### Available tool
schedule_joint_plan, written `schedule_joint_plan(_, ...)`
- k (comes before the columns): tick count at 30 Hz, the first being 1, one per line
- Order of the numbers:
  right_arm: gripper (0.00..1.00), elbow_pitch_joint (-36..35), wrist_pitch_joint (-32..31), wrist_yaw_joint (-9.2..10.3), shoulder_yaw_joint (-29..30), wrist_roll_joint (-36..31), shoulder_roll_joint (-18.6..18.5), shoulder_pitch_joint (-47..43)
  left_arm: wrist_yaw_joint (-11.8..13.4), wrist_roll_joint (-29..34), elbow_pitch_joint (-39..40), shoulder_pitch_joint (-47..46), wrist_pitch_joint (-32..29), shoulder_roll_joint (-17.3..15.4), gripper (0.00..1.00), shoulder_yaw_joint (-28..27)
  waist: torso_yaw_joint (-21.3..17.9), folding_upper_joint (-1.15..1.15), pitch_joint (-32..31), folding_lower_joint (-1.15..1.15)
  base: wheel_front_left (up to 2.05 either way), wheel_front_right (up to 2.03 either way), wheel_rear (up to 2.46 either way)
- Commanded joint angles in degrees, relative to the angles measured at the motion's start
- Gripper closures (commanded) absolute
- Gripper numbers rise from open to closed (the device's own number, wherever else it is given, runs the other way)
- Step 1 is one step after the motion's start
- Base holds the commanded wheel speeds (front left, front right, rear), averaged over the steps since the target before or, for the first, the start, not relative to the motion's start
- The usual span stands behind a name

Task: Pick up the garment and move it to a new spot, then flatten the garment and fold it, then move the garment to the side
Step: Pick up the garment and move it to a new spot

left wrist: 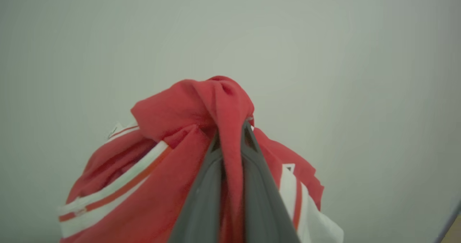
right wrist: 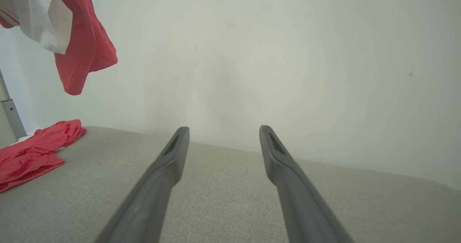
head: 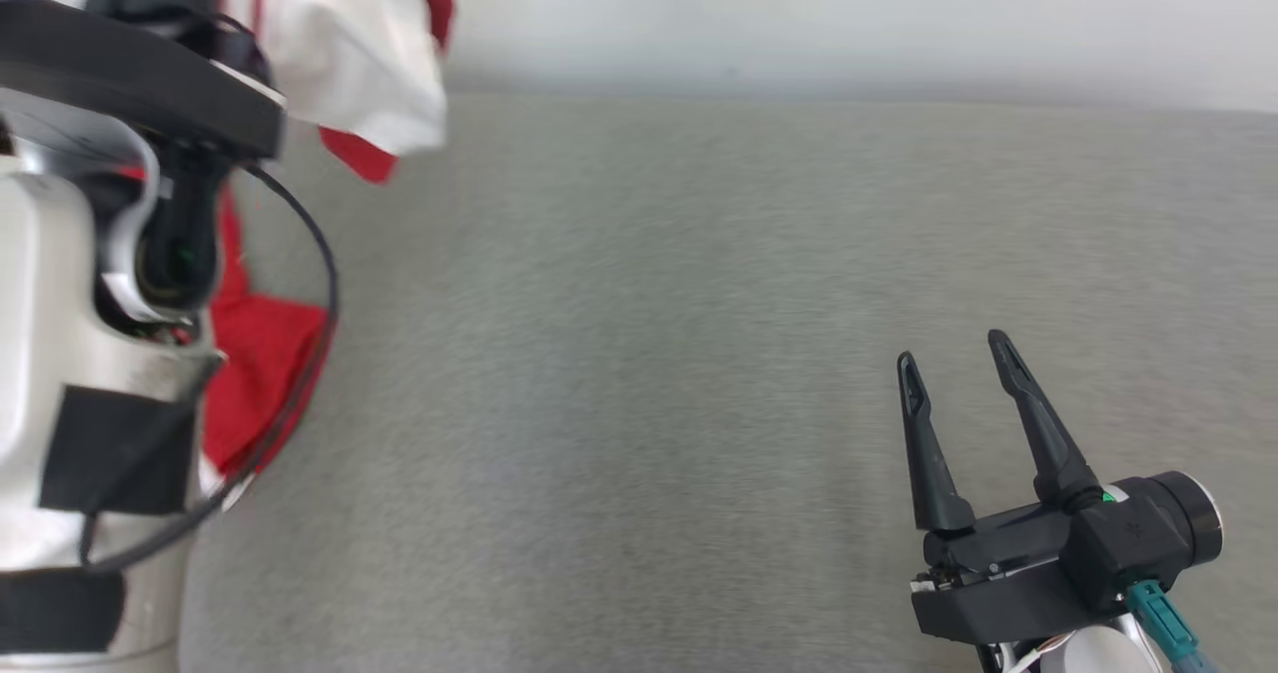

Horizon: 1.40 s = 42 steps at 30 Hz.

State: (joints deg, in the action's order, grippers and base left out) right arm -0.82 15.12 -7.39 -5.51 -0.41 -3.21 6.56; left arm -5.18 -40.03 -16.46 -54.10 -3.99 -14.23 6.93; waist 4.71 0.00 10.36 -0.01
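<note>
The left gripper (left wrist: 232, 133) is clamped on the garment (left wrist: 169, 113), hung downward, partly hidden by the forearm (head: 50, 284); the right gripper (head: 953, 347) is spread wide.

A grey woven surface (head: 639, 353) is spreading across the middle and lower frame, a pale wall (head: 849, 14) is running along the top, and a grey metal post (right wrist: 10, 116) is standing at the left edge.

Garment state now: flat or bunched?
Bunched: the garment hangs in gathered folds, pinched in the shut left gripper.
</note>
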Motion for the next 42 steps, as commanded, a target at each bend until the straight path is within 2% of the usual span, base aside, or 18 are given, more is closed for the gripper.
schedule_joint_plan(1, 0.0, 0.0, 0.0, -0.19, -0.1, 0.3, 0.2, -0.9, 0.0, -0.7, 1.2, 1.2, -0.9, 0.2, 1.0, 0.7, -5.3, 0.0, -3.6, 0.01, 0.0, 0.0, 0.0)
schedule_joint_plan(12, 0.0, -0.6, 0.0, -0.19, 0.2, 2.6, 0.4, -2.5, 0.5, -1.3, 4.1, 5.9, -5.3, 4.7, 1.0, 6.8, -14.2, 0.0, -4.6, 0.01, 0.0, 0.0, 0.0)
schedule_joint_plan(20, 0.0, -1.6, 0.0, -0.19, 1.0, 4.5, 0.4, -0.9, 1.6, 2.1, 2.2, 9.6, -5.0, 6.1, 1.0, 11.4, -18.3, 0.0, 1.2, 0.01, 0.0, 0.0, 0.0)
schedule_joint_plan(25, 0.0, -1.7, 0.0, -0.19, 1.1, 5.1, 0.4, 0.5, 2.0, 5.3, -4.3, 10.8, -1.8, 6.5, 1.0, 14.0, -19.9, 0.0, 5.4, 0.01, 0.0, 0.0, 0.0)
schedule_joint_plan(35, 0.0, -2.1, 0.0, -0.19, -0.1, 6.0, 0.4, 3.3, 1.5, 10.8, -23.9, 8.8, 6.2, 8.2, 1.0, 18.8, -21.3, 0.0, 10.5, 0.01, 0.0, 0.0, 0.0)
schedule_joint_plan(36, 0.0, -2.0, 0.0, -0.19, -0.1, 5.9, 0.4, 3.5, 1.2, 11.2, -25.1, 8.5, 7.0, 8.4, 0.97, 19.2, -21.3, 0.0, 10.7, 0.01, 0.0, 0.0, 0.0)
schedule_joint_plan(37, 0.0, -1.9, 0.0, -0.18, -0.1, 5.9, 0.4, 3.5, 1.1, 11.0, -26.2, 8.2, 7.7, 8.7, 0.6, 19.5, -21.2, 0.0, 10.6, 0.01, 0.0, 0.0, 0.0)
schedule_joint_plan(41, 0.0, -1.5, 0.0, -0.19, 0.2, 5.3, 0.4, 3.3, 0.2, 10.7, -29.3, 7.2, 11.0, 9.4, 0.0, 20.1, -20.4, 0.0, 9.9, 0.01, 0.0, 0.0, 0.0)
schedule_joint_plan(42, 0.0, -1.5, 0.0, -0.19, 0.1, 5.4, 0.4, 3.3, -0.1, 10.3, -29.8, 7.2, 11.9, 9.7, 0.0, 20.3, -20.1, 0.0, 9.5, 0.01, 0.0, 0.0, 0.0)
